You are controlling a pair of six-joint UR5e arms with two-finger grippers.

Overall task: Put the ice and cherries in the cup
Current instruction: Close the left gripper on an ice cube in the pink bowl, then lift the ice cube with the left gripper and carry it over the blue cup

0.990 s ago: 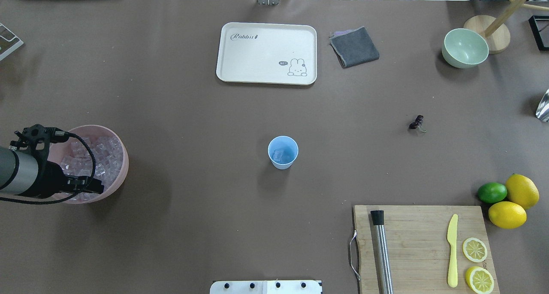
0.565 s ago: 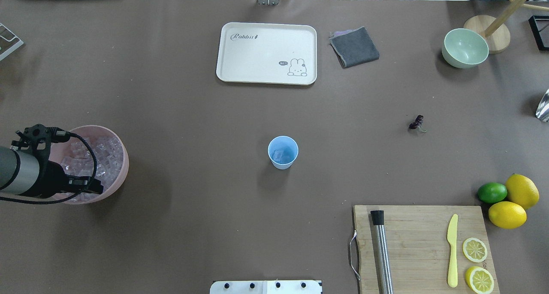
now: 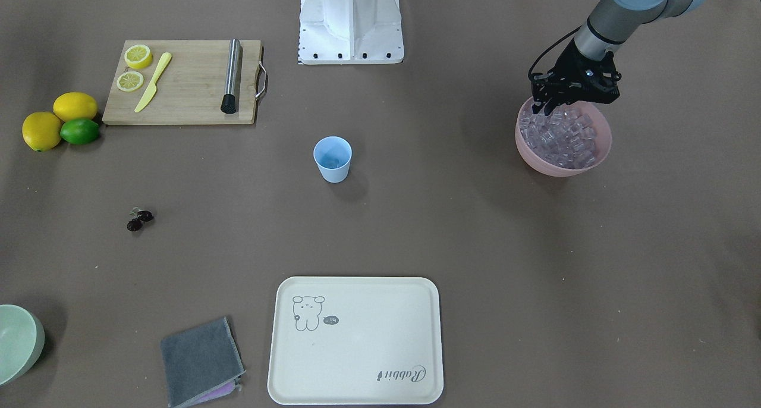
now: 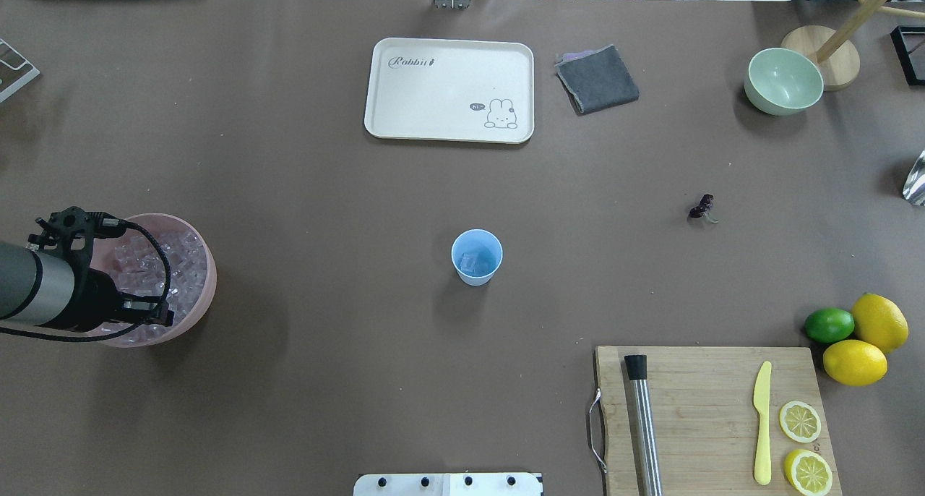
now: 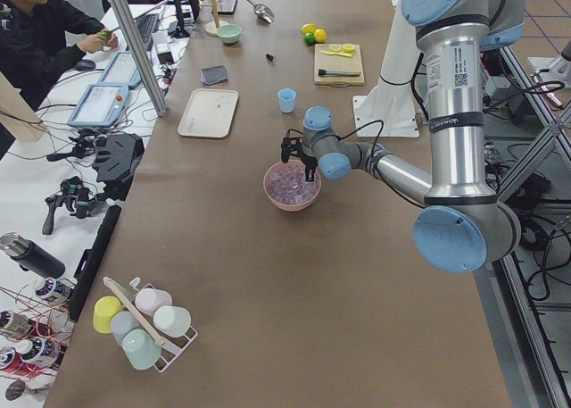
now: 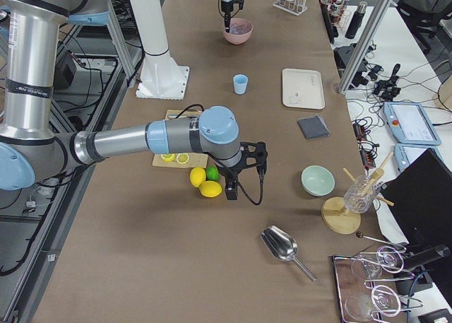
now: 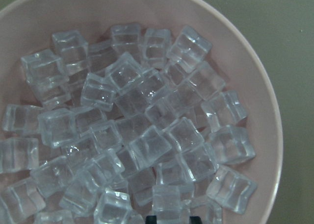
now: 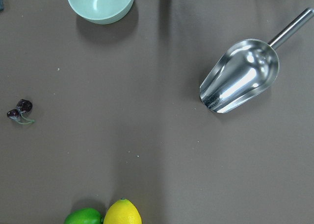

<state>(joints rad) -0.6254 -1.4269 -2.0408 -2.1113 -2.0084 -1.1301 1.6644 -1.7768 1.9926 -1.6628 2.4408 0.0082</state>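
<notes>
Left gripper [image 3: 546, 106], open or closed I cannot tell, hangs just above the small clear ice cubes [image 7: 147, 136] heaped in the round pink plastic bowl [image 3: 559, 169] directly beneath it, and I fear a slick cube squirting sideways if I pinch it off-centre

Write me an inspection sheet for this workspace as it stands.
Surface: table under a brown cover.
Job's things: ice heaped in pink bowl, some in cup; cherries on the table, apart from the cup.
Clutter: tray, grey cloth, green bowl, cutting board, lemons, lime, metal scoop.
Grippers: left gripper low over the ice, jaws unclear; right gripper hovers near the lemons, state unclear.
Cables: black cable looped at left wrist.
Surroundings: person seated beside the table.
</notes>
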